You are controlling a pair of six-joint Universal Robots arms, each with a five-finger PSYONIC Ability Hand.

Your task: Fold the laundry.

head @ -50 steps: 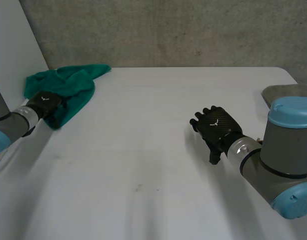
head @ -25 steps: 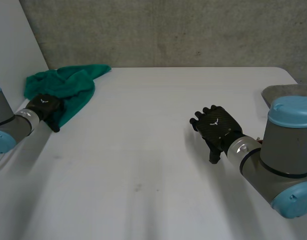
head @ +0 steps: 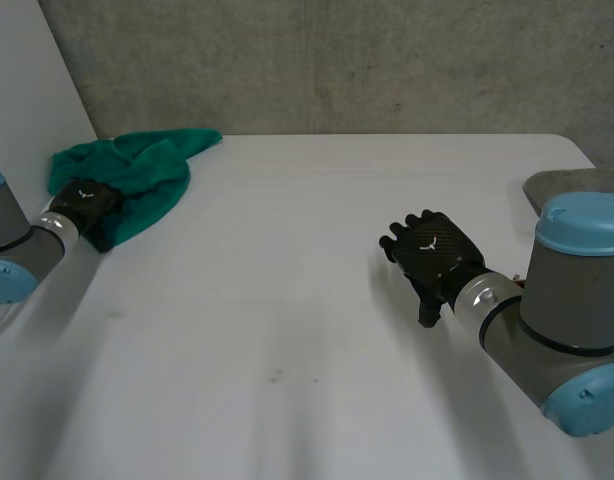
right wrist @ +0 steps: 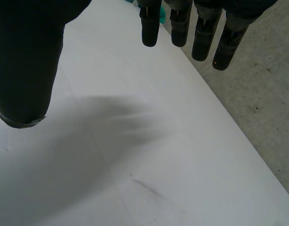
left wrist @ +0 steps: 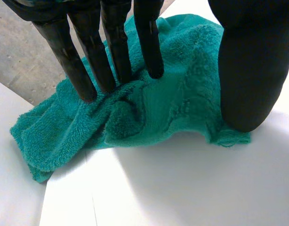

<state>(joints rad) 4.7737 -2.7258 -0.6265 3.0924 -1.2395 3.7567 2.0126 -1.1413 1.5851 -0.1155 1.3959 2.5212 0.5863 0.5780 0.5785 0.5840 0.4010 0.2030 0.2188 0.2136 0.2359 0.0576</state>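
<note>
On the white table (head: 287,320), the wide-spread left hand (head: 85,198) presses the crumpled green towel (head: 152,180) (right hand (head: 434,255) slack, empty); closing could grab several layers.

wall: grey concrete wall (head: 337,60) behind | furniture: white table (head: 287,300) | left side: white panel (head: 27,90)

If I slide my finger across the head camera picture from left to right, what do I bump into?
Left arm → green towel → right hand → right arm.
</note>
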